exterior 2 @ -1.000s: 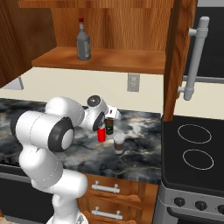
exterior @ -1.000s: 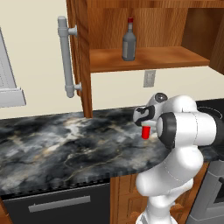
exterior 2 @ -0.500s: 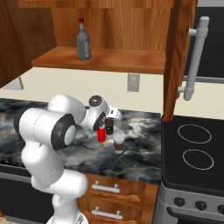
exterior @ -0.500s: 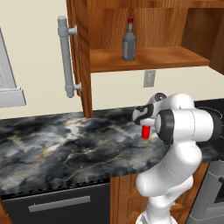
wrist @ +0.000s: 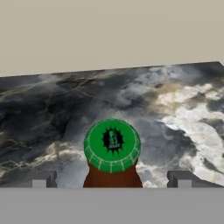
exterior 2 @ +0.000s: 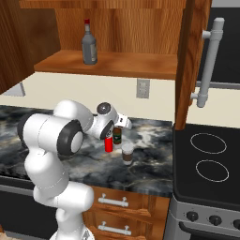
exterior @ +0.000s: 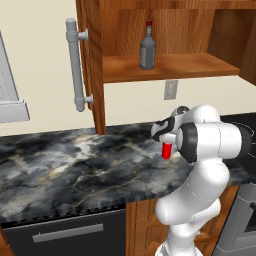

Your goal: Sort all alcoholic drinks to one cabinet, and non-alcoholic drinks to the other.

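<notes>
Marble tabletop point(exterior 2: 154, 168): you see the red can point(exterior 2: 108, 144), beer bottle point(exterior 2: 117, 136) and lidded cup point(exterior 2: 127, 153) standing close together on it.
Change: your arm has hardly shifted in the last second; the drinks stand where they stood.
Jaws: your gripper point(wrist: 112, 179) is spread wide, one fingertip either side of the beer bottle's green cap, holding nothing.
Hand view: you look down on that cap.
Base views: grey glass bottle point(exterior: 147, 52) upright on the cabinet point(exterior: 165, 67) shelf.
</notes>
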Motion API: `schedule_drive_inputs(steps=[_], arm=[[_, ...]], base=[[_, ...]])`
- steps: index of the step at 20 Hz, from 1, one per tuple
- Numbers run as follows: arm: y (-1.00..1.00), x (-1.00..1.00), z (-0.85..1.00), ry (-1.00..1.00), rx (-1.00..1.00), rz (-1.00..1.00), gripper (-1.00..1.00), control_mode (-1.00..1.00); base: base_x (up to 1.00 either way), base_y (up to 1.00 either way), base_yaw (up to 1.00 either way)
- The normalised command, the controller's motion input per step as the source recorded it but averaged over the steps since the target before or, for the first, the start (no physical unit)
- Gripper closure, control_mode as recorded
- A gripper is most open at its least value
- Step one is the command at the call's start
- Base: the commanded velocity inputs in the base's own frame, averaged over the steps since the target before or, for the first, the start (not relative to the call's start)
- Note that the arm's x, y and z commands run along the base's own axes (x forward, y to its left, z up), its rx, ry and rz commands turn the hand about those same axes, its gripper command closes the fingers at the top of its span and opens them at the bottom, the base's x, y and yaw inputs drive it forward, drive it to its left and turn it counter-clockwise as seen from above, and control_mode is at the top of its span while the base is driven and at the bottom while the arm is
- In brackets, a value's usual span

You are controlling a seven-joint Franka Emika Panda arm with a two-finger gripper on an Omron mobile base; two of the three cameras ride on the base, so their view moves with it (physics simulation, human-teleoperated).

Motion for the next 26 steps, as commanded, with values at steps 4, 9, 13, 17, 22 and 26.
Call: schedule_drive_inputs(steps=[4, 9, 13, 17, 22, 26], arm=[[0.0, 0.04, -0.08, 0.0, 0.0, 0.0, -1.0, -1.0], [0.0, 0.06, -0.07, 0.0, 0.0, 0.0, -1.0, -1.0], [-0.01, 0.05, -0.05, 0.0, 0.0, 0.0, -1.0, -1.0], [-0.01, 0.09, -0.03, 0.0, 0.0, 0.0, 1.0, -1.0], [-0.03, 0.13, -0.01, 0.0, 0.0, 0.0, 1.0, -1.0], [-0.02, 0.04, 0.0, 0.0, 0.0, 0.0, 1.0, -1.0]], base=[[0.0, 0.0, 0.0], [0.0, 0.0, 0.0], [0.0, 0.0, 0.0], [0.0, 0.0, 0.0], [0.0, 0.0, 0.0], [0.0, 0.0, 0.0]])
